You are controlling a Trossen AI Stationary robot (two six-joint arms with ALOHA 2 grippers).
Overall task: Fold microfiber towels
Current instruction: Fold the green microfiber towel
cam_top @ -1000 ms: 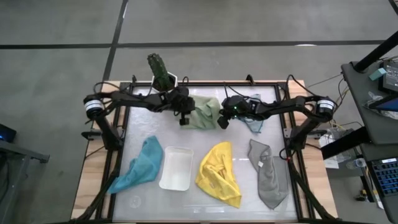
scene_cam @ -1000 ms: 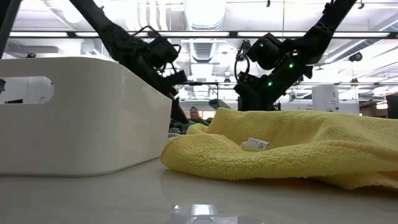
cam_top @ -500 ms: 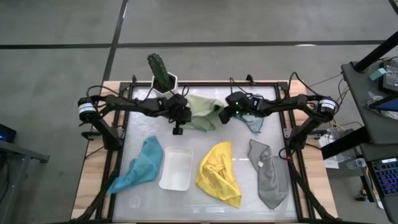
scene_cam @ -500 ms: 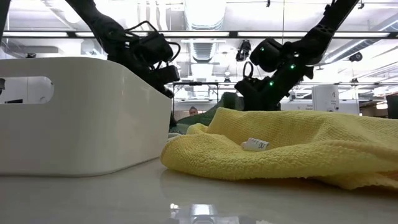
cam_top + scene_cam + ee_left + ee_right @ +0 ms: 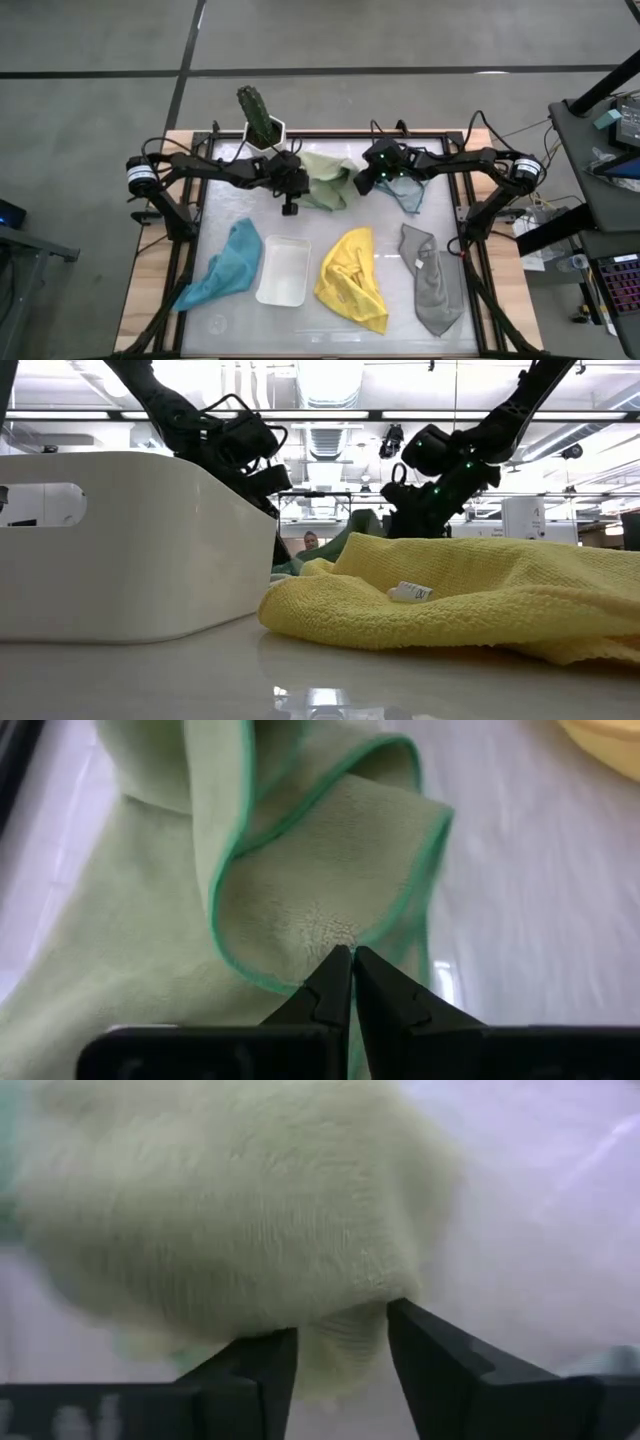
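Observation:
The pale green towel (image 5: 326, 178) lies rumpled on the table's far middle, between my two grippers. My left gripper (image 5: 351, 960) is shut on it at its left side (image 5: 300, 190). My right gripper (image 5: 340, 1348) stands open at the towel's right side (image 5: 362, 183), with a bulge of the cloth (image 5: 335, 1342) between its fingers. The light blue towel (image 5: 406, 195) lies just right of it. The teal towel (image 5: 225, 265), yellow towel (image 5: 352, 278) and grey towel (image 5: 430, 282) lie crumpled along the near half. My left gripper pinches the pale green towel between its two fingertips, just inside the green-hemmed edge (image 5: 300, 982) beside a folded-over corner. The cloth puckers at the tips (image 5: 330, 932). The fingers slant down from the table's left. The towel rests on the table. Whether my right gripper's fingers touch the cloth between them, I cannot tell.
A white tray (image 5: 283, 272) stands between the teal and yellow towels and fills the low view's left (image 5: 130, 540). A potted plant (image 5: 258, 115) sits at the far edge. Bare table shows along the near edge.
My left gripper has gone a little toward the table's near edge with the towel's left side, and the towel now lies somewhat wider. My right gripper has rolled.

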